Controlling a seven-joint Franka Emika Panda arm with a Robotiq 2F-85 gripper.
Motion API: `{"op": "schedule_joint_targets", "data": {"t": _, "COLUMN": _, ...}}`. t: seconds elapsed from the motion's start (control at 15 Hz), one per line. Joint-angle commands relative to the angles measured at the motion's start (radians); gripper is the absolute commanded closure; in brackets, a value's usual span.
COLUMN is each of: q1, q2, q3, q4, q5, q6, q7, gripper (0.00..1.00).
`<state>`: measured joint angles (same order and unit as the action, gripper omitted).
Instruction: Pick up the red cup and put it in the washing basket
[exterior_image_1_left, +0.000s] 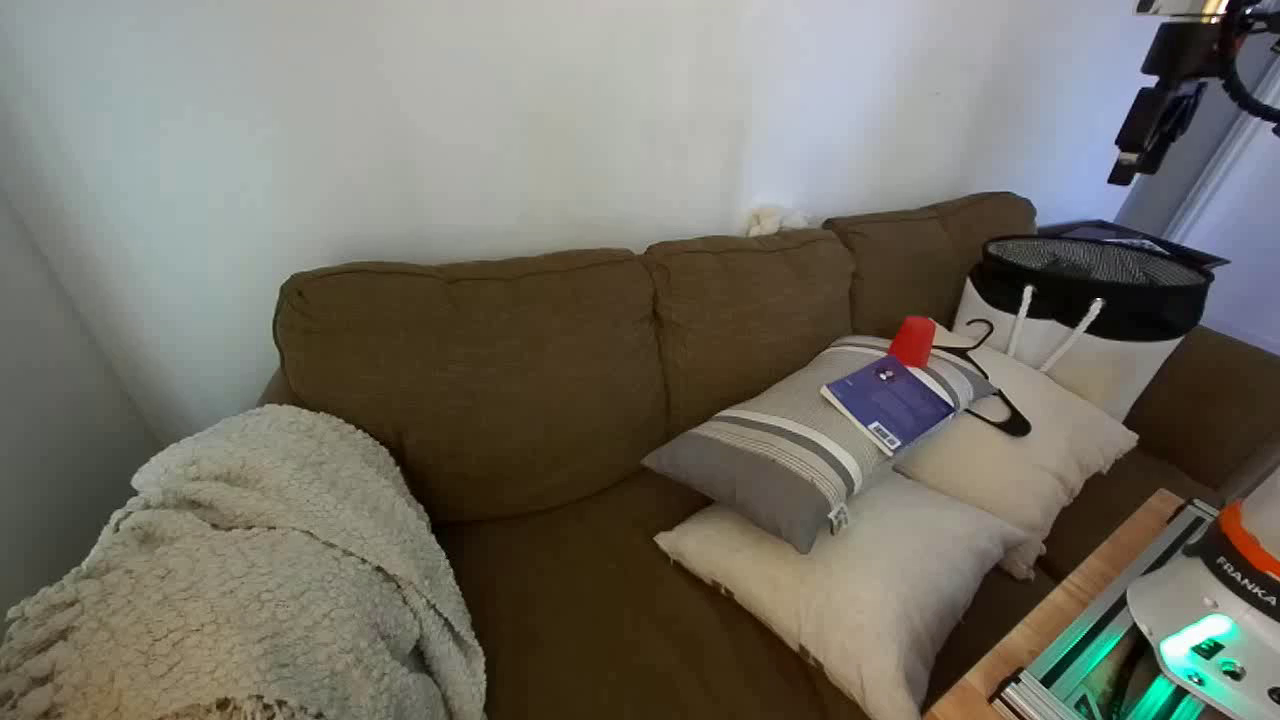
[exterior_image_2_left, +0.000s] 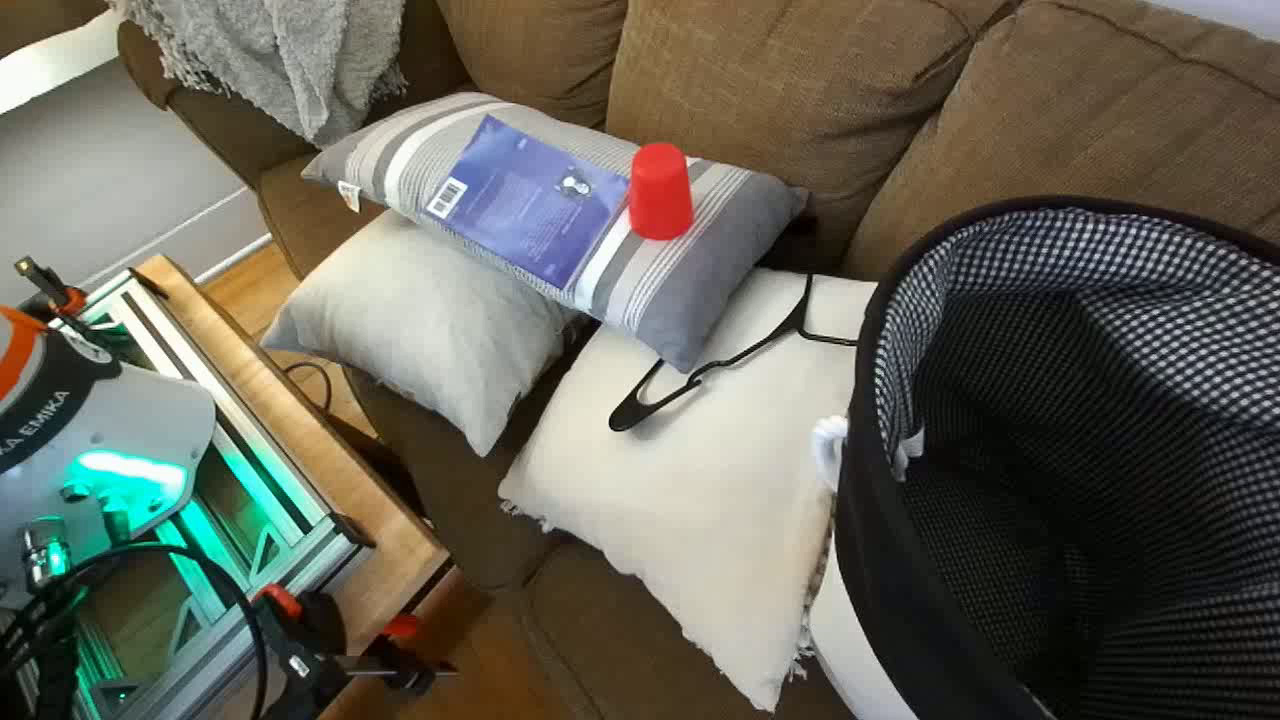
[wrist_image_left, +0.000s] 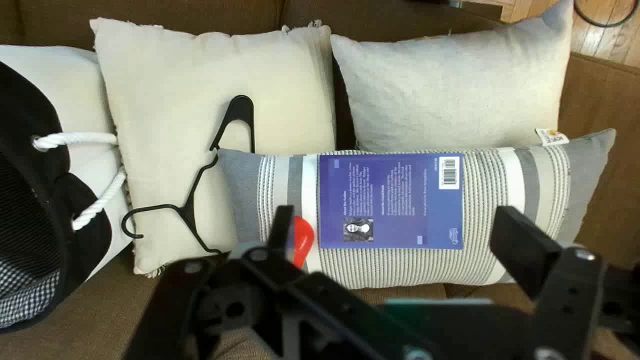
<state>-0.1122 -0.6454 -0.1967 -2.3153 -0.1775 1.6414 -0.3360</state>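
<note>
Your tool is released, its two fingers spread wide, and it hangs high over the sofa. Your red cup stands mouth down on the striped pillow, just beside a blue book; you cannot tell whether the two touch. In the wrist view, the finger on the left covers part of the cup. In both exterior views the washing basket stands to the right of the cup, mouth up, on the sofa. Between them you see a black hanger, partly under the striped pillow, lying on a cream pillow. At the left, a woolly blanket covers the sofa's end.
</note>
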Motion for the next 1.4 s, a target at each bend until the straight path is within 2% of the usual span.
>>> {"op": "schedule_joint_targets", "data": {"t": 0.0, "q1": 0.01, "q2": 0.0, "q3": -0.007, "q4": 0.003, "q5": -0.004, "q6": -0.004, "q7": 0.004, "gripper": 0.0}}
{"op": "schedule_joint_targets", "data": {"t": 0.73, "q1": 0.009, "q2": 0.023, "q3": -0.016, "q4": 0.005, "q5": -0.004, "q6": 0.021, "q7": 0.004, "gripper": 0.0}}
{"op": "schedule_joint_targets", "data": {"t": 0.8, "q1": 0.003, "q2": 0.044, "q3": -0.028, "q4": 0.003, "q5": -0.005, "q6": 0.068, "q7": 0.01, "gripper": 0.0}}
{"op": "schedule_joint_targets", "data": {"t": 1.07, "q1": -0.032, "q2": 0.178, "q3": -0.059, "q4": -0.004, "q5": -0.083, "q6": 0.374, "q7": 0.008, "gripper": 0.0}}
{"op": "schedule_joint_targets", "data": {"t": 1.33, "q1": -0.061, "q2": 0.402, "q3": -0.094, "q4": 0.008, "q5": -0.056, "q6": 0.54, "q7": 0.018, "gripper": 0.0}}
